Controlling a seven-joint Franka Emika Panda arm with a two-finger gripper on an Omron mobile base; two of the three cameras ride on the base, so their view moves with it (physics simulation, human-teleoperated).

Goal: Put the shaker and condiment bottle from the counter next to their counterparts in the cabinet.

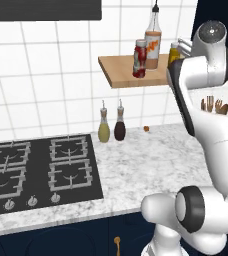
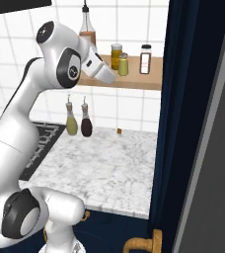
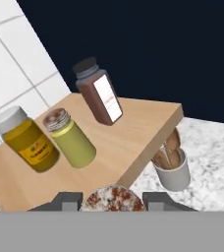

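Observation:
My gripper point(image 3: 111, 200) is shut on the shaker point(image 3: 112, 203), whose round speckled cap shows between the two fingertips. It hovers above the front left part of the cabinet shelf point(image 3: 133, 129), close to the counterpart shaker point(image 3: 72, 141), which is yellow-green with a grey-brown cap. The red condiment bottle point(image 1: 140, 59) stands slightly tilted on the shelf point(image 1: 120, 75), just left of the tall clear bottle with the orange label point(image 1: 153, 41). In the right base view my arm hides the condiment bottle.
An amber jar with a pale lid point(image 3: 27, 142) and a dark red-brown jar point(image 3: 99, 96) share the shelf. Below on the counter are a white cup of wooden utensils point(image 3: 172, 170), an olive bottle point(image 1: 104, 129), a dark-brown bottle point(image 1: 120, 126), a tiny orange-brown thing point(image 1: 146, 128) and the stove point(image 1: 36, 170).

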